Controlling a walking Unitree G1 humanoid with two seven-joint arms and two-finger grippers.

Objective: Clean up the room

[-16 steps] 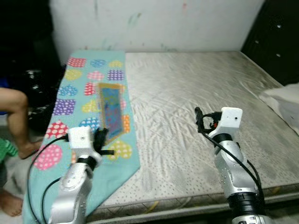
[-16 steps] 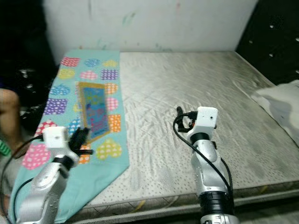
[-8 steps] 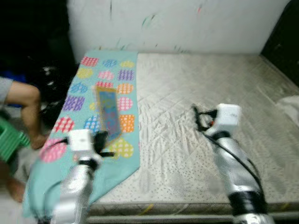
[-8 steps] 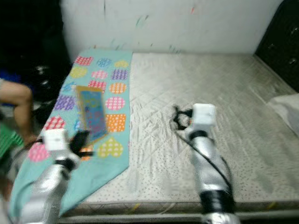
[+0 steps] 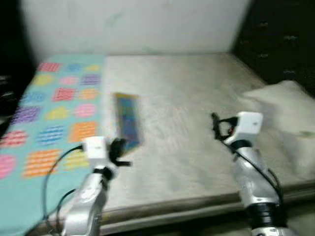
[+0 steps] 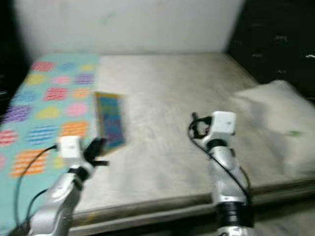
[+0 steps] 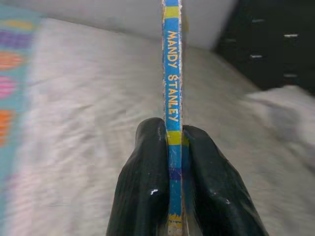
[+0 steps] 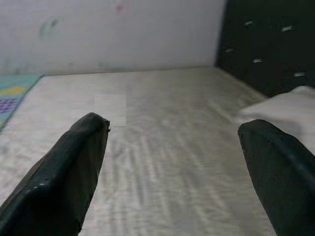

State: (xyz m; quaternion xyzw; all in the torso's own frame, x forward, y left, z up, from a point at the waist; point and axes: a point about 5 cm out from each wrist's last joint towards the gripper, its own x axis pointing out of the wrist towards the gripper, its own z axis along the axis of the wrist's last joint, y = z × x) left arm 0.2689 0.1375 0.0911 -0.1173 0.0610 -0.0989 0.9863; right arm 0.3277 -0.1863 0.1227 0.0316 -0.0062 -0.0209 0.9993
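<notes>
Pinching a thin book (image 7: 172,98) in left hand (image 7: 170,162), right hand (image 8: 172,162) spread above bare mattress (image 5: 187,98)

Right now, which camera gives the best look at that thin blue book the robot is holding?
The left wrist view: the thin blue book stands sharp, edge-on, its yellow spine lettering readable, clamped between the left tool's black fingers. Both head views show its cover from above the grey mattress, but blurred.

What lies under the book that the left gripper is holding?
Under the book, held by the left gripper, lies the bare grey mattress, with the patterned blanket beside it. The strip directly beneath it is hidden.
</notes>
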